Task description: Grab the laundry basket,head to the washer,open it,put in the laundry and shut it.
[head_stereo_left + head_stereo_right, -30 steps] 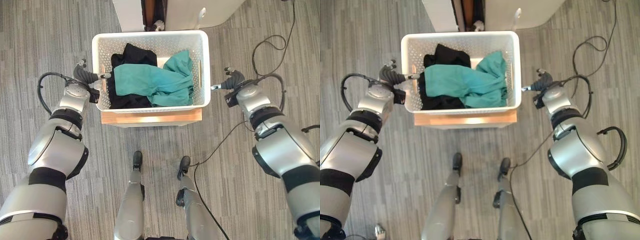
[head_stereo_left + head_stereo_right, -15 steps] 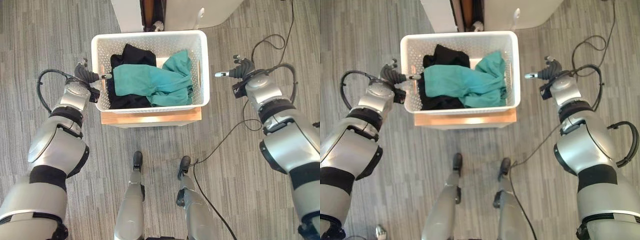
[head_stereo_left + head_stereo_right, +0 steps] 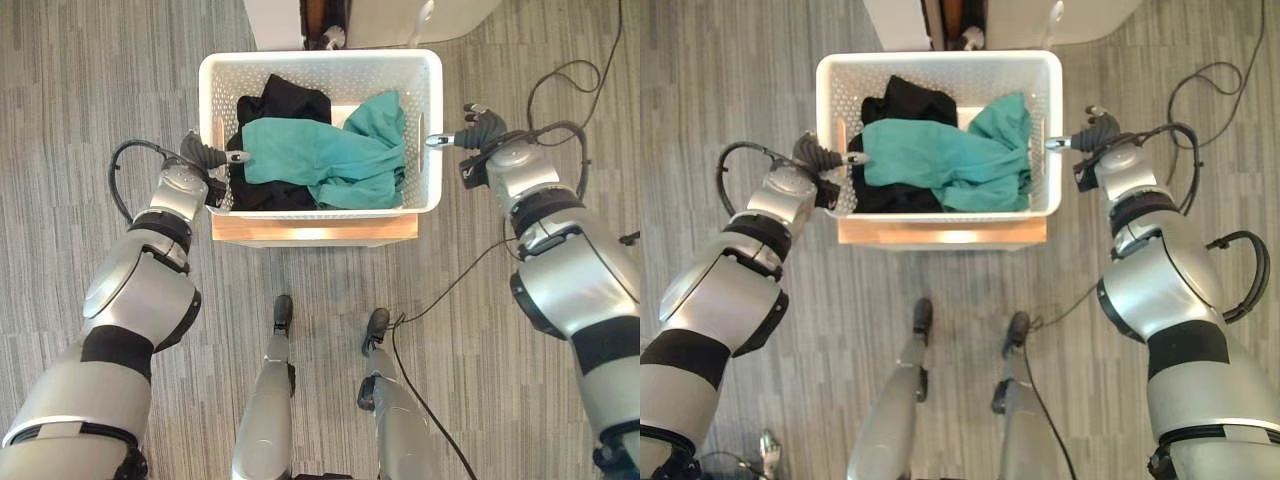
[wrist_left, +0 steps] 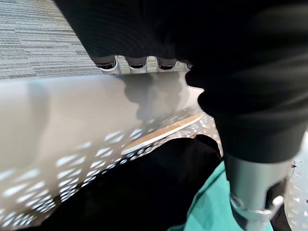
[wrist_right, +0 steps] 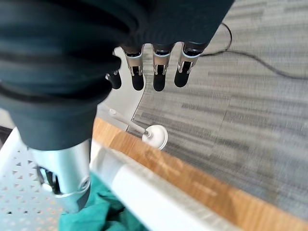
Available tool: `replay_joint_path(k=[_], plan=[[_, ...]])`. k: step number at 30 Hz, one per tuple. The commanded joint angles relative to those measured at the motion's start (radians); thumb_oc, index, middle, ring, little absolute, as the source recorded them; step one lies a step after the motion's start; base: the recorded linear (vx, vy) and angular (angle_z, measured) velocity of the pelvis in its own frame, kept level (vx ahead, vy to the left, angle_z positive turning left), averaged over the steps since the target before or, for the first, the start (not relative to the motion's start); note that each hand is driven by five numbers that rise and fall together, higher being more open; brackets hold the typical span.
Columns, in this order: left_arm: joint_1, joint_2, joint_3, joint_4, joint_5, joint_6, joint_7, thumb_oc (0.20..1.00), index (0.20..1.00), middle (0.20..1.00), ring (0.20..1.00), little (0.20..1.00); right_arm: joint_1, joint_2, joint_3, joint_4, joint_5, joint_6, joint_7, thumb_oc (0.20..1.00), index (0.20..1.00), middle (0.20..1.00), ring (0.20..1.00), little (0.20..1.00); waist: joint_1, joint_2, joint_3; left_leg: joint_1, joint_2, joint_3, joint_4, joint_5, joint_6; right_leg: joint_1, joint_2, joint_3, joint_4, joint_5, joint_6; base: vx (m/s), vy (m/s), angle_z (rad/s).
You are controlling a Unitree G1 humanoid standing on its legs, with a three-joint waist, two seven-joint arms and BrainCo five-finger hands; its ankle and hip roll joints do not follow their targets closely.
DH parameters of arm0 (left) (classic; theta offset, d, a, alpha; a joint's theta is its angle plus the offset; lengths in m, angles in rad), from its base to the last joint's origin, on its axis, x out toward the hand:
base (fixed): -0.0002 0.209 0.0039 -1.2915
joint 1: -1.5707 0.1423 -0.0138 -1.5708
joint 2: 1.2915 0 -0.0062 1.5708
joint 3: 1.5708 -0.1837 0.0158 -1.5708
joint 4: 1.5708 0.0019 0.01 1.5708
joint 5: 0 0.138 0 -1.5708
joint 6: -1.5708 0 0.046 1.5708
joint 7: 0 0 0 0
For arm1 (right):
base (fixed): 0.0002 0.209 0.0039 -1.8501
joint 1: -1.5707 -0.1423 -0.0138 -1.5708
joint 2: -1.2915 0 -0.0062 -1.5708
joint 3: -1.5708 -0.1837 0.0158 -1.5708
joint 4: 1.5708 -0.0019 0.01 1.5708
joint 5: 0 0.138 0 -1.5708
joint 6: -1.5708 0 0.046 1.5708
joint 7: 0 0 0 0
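White perforated basket sits on a wooden stand at 12 o'clock from the robot, on grey striped floor. Inside: a teal cloth draped over a black cloth, filling most of the basket.

Left hand at the basket's 9 o'clock wall, thumb over the rim and reaching inside toward the teal cloth. In the left wrist view the fingers go down outside the wall and their tips are hidden, thumb inside; cannot tell if it clamps the wall.

Right hand at the basket's 3 o'clock wall, thumb tip at the rim. In the right wrist view the fingers hang straight and relaxed outside the basket, clear of the wall, thumb over the rim edge above the teal cloth; not gripping.

A white cabinet stands at 12 o'clock, just beyond the basket.
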Motion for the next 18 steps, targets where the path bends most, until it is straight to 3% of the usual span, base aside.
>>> replay_joint_path(k=[1,15,16,18], plan=[[-0.167,-0.008,-0.037,0.079,-0.009,-0.022,0.014,1.000,1.000,1.000,1.000,1.000,-0.172,-0.011,0.022,0.083,0.035,-0.007,-0.015,1.000,1.000,1.000,1.000,1.000,0.014,0.022,0.046,0.036,-0.063,0.014,0.012,-0.042,0.045,0.014,-0.041,0.015,0.054,-0.015,0.071,0.00,0.000,0.00],[-0.203,-0.042,-0.084,0.059,0.020,-0.024,-0.001,1.000,1.000,1.000,1.000,1.000,-0.169,0.100,0.086,0.098,-0.043,0.012,0.016,1.000,1.000,1.000,1.000,1.000,0.034,0.029,0.069,-0.010,-0.067,-0.001,0.016,-0.024,0.043,-0.028,-0.042,0.006,0.063,-0.012,0.067,0.00,0.001,0.01],[-0.205,-0.049,-0.089,0.063,0.029,-0.021,-0.004,0.824,0.824,0.824,0.824,0.824,-0.158,0.117,0.092,0.109,-0.047,0.021,0.027,1.000,1.000,1.000,1.000,1.000,0.033,0.029,0.071,-0.012,-0.067,-0.002,0.013,-0.021,0.042,-0.030,-0.041,0.004,0.064,-0.014,0.066,0.00,0.000,0.00],[-0.210,-0.059,-0.100,0.066,0.043,-0.018,-0.009,0.332,0.332,0.332,0.332,0.332,-0.150,0.140,0.100,0.115,-0.050,0.029,0.038,1.000,1.000,1.000,1.000,1.000,0.030,0.026,0.074,-0.012,-0.066,-0.006,0.009,-0.018,0.042,-0.031,-0.039,0.003,0.065,-0.016,0.064,0.00,-0.002,0.03]])
